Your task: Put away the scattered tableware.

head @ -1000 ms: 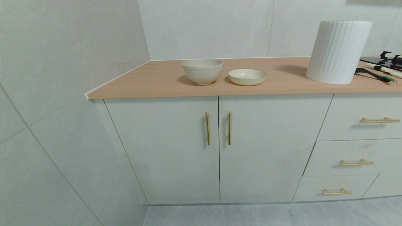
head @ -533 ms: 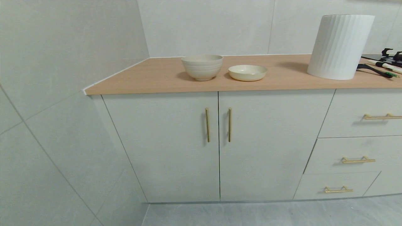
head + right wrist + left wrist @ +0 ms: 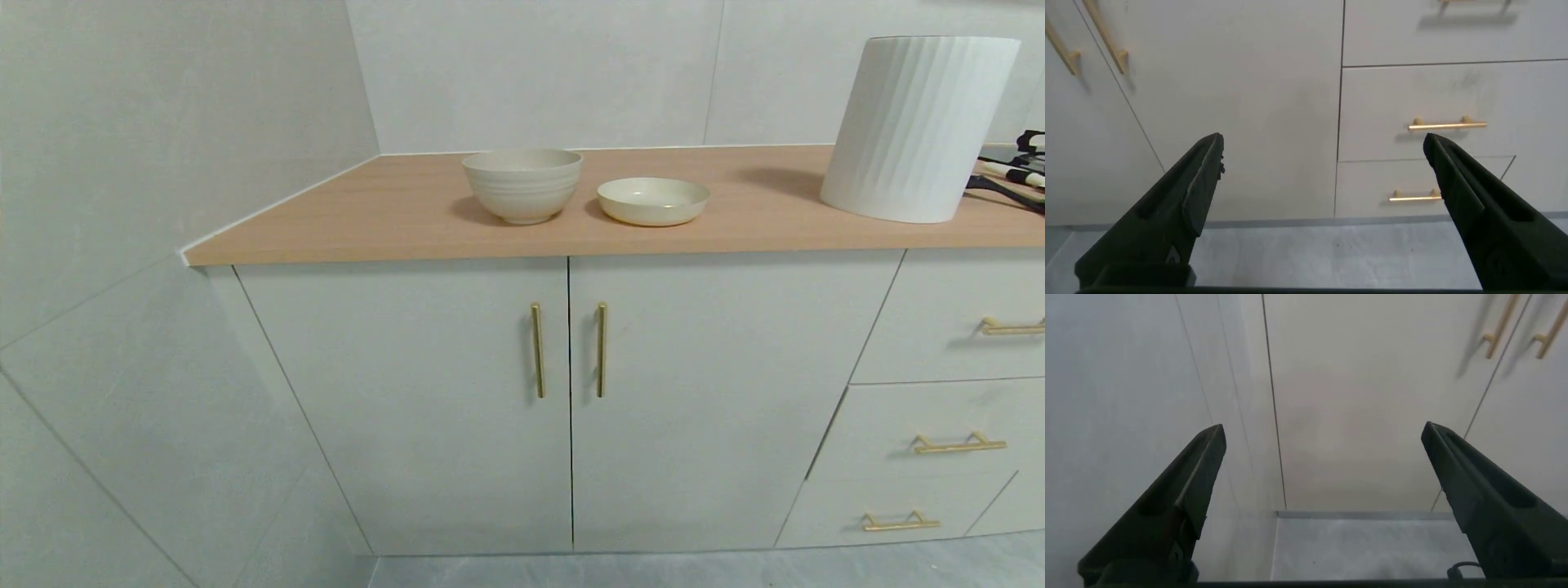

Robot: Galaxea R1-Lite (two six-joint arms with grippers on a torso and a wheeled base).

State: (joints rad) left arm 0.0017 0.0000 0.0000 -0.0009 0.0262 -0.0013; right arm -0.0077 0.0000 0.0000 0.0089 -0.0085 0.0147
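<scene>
A beige ribbed bowl (image 3: 522, 184) and a shallow cream dish (image 3: 652, 200) stand side by side on the wooden countertop (image 3: 392, 220), the dish to the bowl's right. My left gripper (image 3: 1323, 441) hangs open low in front of the left cabinet door (image 3: 1372, 400), nothing between its dark fingers (image 3: 1188, 498). My right gripper (image 3: 1323, 151) is open too, low before the cabinet front near the drawers (image 3: 1437, 106), and holds nothing.
A tall white ribbed container (image 3: 918, 126) stands on the counter's right part, with dark utensils (image 3: 1012, 175) beyond it. Below are two doors with gold handles (image 3: 537, 349) (image 3: 601, 349) and drawers (image 3: 947, 408) at right. A tiled wall (image 3: 122, 245) closes the left side.
The whole head picture has shifted: the cabinet looms larger and the counter edge sits lower, so the camera has moved closer. The bowl and dish keep their places on the counter.
</scene>
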